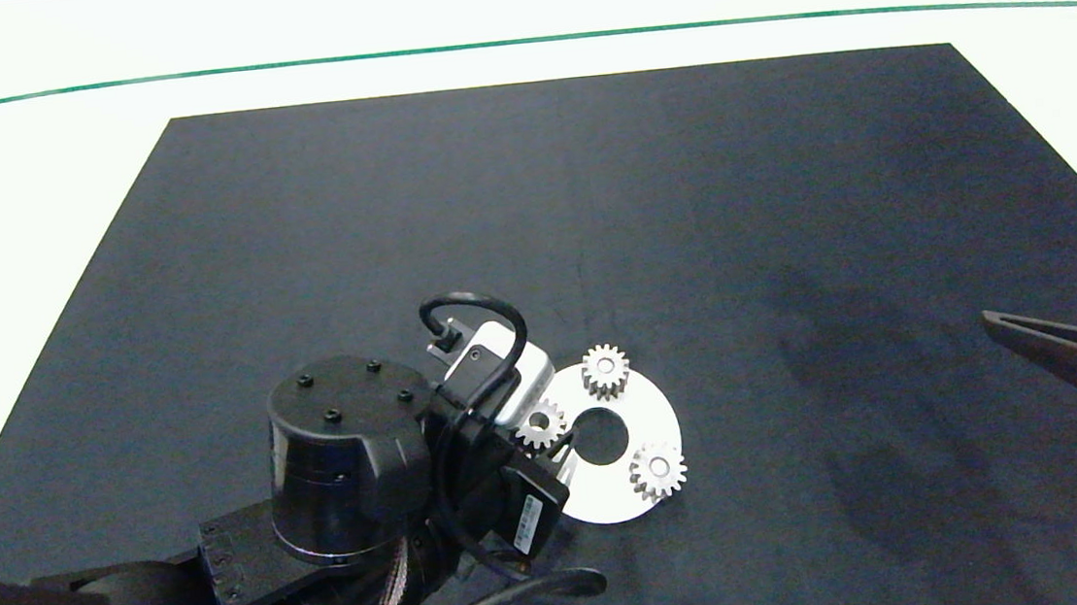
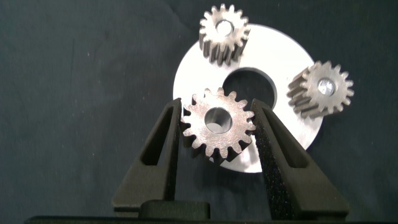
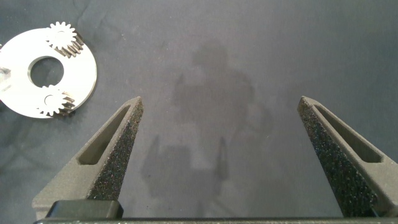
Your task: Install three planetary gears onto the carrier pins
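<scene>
On the black rectangular mat (image 1: 591, 239) lies the flat white disc with a large round centre hole (image 1: 645, 408), set toward the mat's near edge, a little left of centre. Two small silver-grey metal spur gears already sit on it: one at about twelve o'clock on the disc (image 1: 605, 372) and one at about four o'clock (image 1: 658, 470), each upright around its peg (the pegs themselves are mostly hidden inside the bores). The left gripper (image 2: 217, 124) reaches in from the lower left over the disc's nine o'clock edge, its two grey fingers (image 2: 163, 140) clamped on the teeth of a third identical gear (image 2: 217, 122), which is held flat with its bore open to the wrist camera; whether it touches the disc below cannot be told. The right gripper (image 3: 221, 134) hangs well apart at the mat's three o'clock side, fingers spread wide over bare mat, holding nothing.
</scene>
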